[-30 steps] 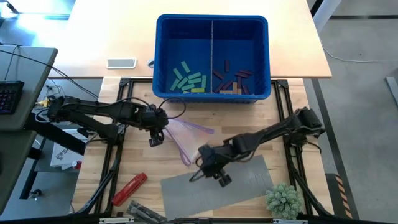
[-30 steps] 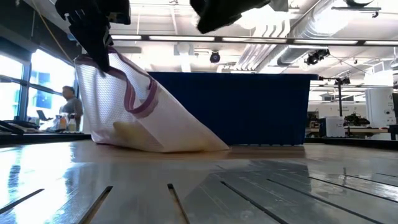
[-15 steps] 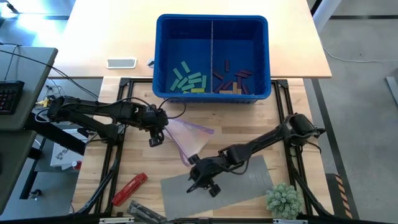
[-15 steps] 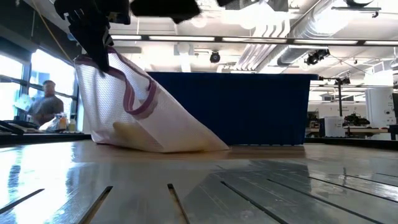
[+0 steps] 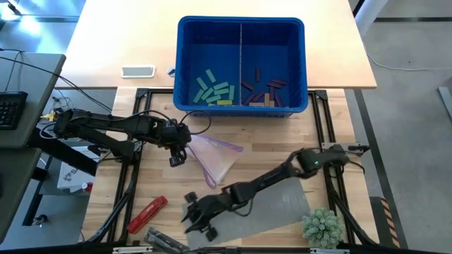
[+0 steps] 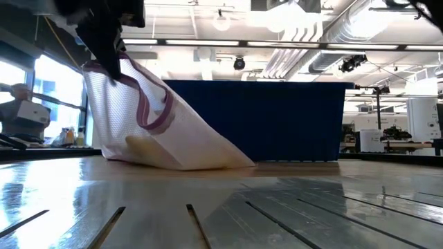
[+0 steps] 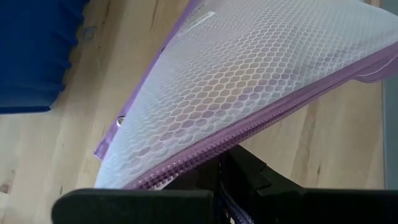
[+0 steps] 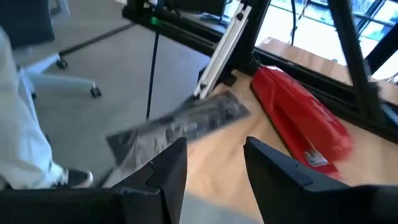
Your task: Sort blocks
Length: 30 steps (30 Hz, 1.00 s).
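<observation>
The left gripper (image 5: 178, 152) was clenched on the zipper edge of the purple-trimmed mesh pouch (image 5: 215, 156) at mid-worktop. Behind it, every visible block (image 5: 215, 92) lay in the blue bin (image 5: 240, 25) at the far edge. The right gripper (image 5: 200, 224) hung part-open and empty at the near edge beside the red tool (image 5: 147, 214); it should probably return to the pouch mouth and check for leftovers.

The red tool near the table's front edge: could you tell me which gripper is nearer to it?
Right. The right gripper hangs open just beside the red tool; the left gripper is farther back, shut on the mesh pouch.
</observation>
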Motion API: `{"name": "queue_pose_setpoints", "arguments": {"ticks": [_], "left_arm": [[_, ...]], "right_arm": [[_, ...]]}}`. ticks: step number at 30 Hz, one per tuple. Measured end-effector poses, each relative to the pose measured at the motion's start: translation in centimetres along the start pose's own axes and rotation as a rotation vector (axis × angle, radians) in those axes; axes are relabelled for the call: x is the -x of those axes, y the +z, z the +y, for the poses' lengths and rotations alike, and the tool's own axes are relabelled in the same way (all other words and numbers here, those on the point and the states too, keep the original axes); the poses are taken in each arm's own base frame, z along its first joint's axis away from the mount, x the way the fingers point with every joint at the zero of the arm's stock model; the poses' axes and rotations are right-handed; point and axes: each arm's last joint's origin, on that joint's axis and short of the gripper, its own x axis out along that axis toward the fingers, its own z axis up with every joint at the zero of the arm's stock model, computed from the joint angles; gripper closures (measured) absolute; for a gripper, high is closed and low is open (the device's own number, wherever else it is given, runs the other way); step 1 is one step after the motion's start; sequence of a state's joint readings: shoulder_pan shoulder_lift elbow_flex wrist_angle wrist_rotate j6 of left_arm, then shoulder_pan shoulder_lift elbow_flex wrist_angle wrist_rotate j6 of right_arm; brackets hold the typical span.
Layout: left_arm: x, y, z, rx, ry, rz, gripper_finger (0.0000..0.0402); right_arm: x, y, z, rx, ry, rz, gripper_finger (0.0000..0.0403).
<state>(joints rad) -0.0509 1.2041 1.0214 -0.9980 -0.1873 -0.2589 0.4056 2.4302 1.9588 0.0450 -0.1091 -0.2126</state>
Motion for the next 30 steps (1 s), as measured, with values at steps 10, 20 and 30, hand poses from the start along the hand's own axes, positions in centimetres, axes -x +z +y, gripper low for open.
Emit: {"name": "queue_pose_setpoints", "arguments": {"ticks": [10, 20, 30], "left_arm": [[0.0, 0.0, -0.1, 0.024, -0.020, 0.006, 0.0402], [0.0, 0.0, -0.1, 0.051, -0.020, 0.005, 0.0402], [0.0, 0.0, -0.1, 0.099, -0.026, 0.011, 0.0402]], "right_arm": [[-6.0, -1.2, 2.6, -0.041, 0.100, -0.076, 0.0259], [-6.8, -4.8, 5.1, 0.045, 0.205, -0.032, 0.0259], [-7.7, -6.7, 4.6, 0.204, 0.252, -0.090, 0.0259]]}}
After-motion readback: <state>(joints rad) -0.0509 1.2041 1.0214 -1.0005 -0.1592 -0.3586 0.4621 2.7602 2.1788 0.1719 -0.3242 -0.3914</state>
